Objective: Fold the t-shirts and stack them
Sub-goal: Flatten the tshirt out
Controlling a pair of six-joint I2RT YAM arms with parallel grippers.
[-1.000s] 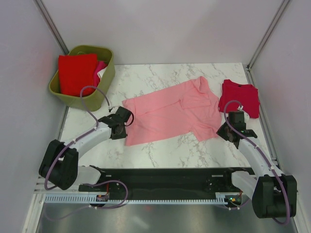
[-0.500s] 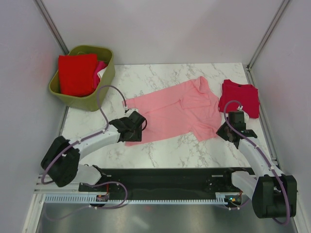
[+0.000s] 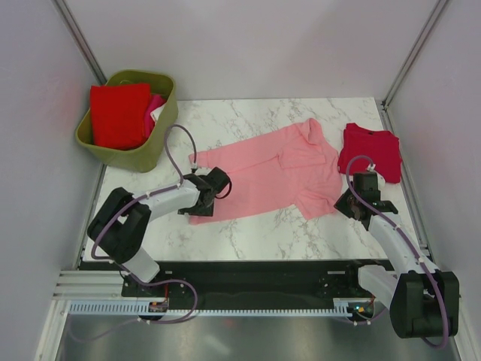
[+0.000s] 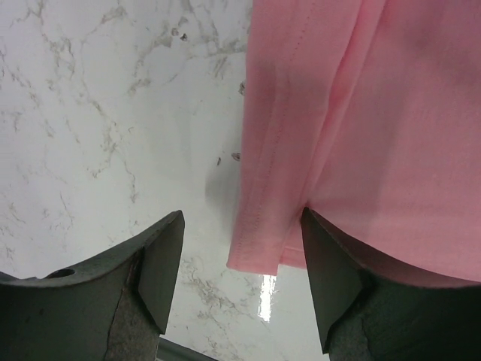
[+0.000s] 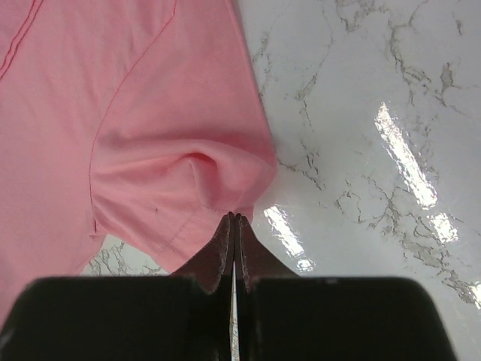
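Note:
A light pink t-shirt (image 3: 263, 173) lies spread across the marble table. A dark crimson t-shirt (image 3: 370, 150) lies folded at the right. My left gripper (image 3: 201, 206) is open above the pink shirt's near left corner (image 4: 259, 248), which lies between the fingers (image 4: 161, 263). My right gripper (image 3: 347, 201) is shut on the edge of the pink shirt's sleeve (image 5: 188, 188), which bunches at the fingertips (image 5: 229, 224). Bright red (image 3: 119, 113) and hot pink (image 3: 155, 103) shirts lie in the basket.
An olive-green basket (image 3: 159, 124) stands at the back left corner of the table. White walls close in on both sides and the back. The marble table (image 3: 248, 226) shows bare in front of the shirt.
My left gripper has moved only slightly, staying at the shirt's near left corner. The right arm and the shirts have stayed still.

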